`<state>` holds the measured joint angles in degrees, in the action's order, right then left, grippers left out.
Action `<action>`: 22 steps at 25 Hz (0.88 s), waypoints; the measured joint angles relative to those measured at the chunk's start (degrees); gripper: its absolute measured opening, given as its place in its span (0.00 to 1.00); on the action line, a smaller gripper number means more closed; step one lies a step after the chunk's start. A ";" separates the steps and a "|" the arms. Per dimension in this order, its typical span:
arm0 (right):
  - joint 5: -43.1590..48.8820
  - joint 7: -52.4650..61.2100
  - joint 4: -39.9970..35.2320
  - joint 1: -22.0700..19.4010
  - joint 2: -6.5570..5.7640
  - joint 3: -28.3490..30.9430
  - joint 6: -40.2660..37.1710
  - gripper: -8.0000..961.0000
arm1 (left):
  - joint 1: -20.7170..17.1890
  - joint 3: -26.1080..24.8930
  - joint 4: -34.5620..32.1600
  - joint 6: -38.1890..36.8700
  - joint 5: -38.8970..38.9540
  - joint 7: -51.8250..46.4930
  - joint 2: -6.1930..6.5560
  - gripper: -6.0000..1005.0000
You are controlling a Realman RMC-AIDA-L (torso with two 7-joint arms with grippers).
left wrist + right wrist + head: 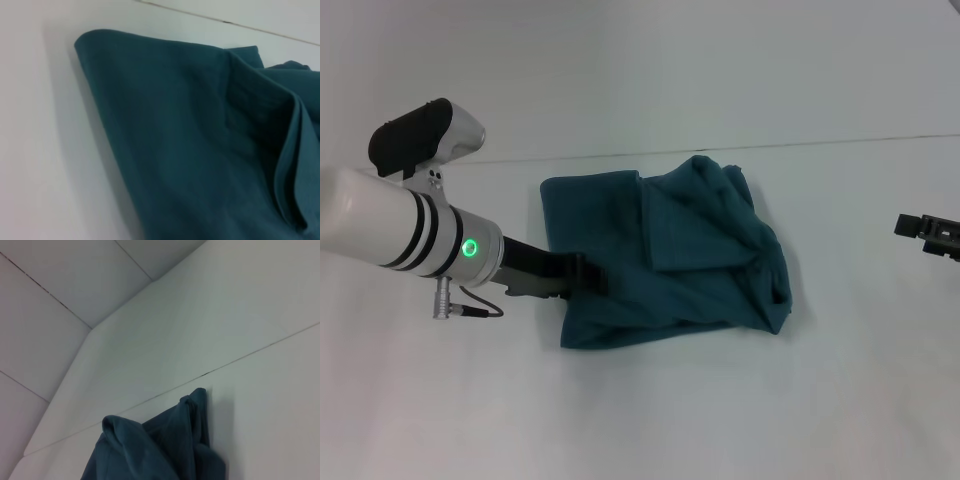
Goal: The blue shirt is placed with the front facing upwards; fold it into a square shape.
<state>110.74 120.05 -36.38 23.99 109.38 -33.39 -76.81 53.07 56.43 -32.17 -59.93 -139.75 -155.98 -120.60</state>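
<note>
The plain white tabletop [650, 410] carries 1 item near its middle: the dark teal-blue cotton shirt [665, 255], bunched into a rough square with a loose flap rumpled on its right half. The left gripper [582, 275] sits at the shirt's left edge, its tips tucked against or under the cloth; I cannot tell whether they are pinching it. The shirt lies rightward from that tool. The right gripper [928, 232] waits well apart, state unclear.
</note>
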 joint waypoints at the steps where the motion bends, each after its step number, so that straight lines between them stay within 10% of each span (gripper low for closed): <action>1: 0.00 0.00 0.00 0.00 0.03 0.00 0.00 0.97 | 0.07 0.00 -0.02 -0.03 0.00 0.00 -0.05 0.63; 15: -0.01 0.29 0.00 0.09 0.05 0.00 0.00 0.97 | -0.92 -0.65 -4.08 -3.91 0.98 0.50 -0.19 0.12; 22: -0.08 0.47 0.00 0.18 0.05 0.74 0.06 0.97 | -5.13 -0.80 -12.90 -10.10 5.00 -0.21 0.00 0.11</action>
<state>110.66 120.52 -36.39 24.17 109.43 -32.65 -76.75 47.94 55.62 -45.07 -70.03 -134.75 -156.19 -120.60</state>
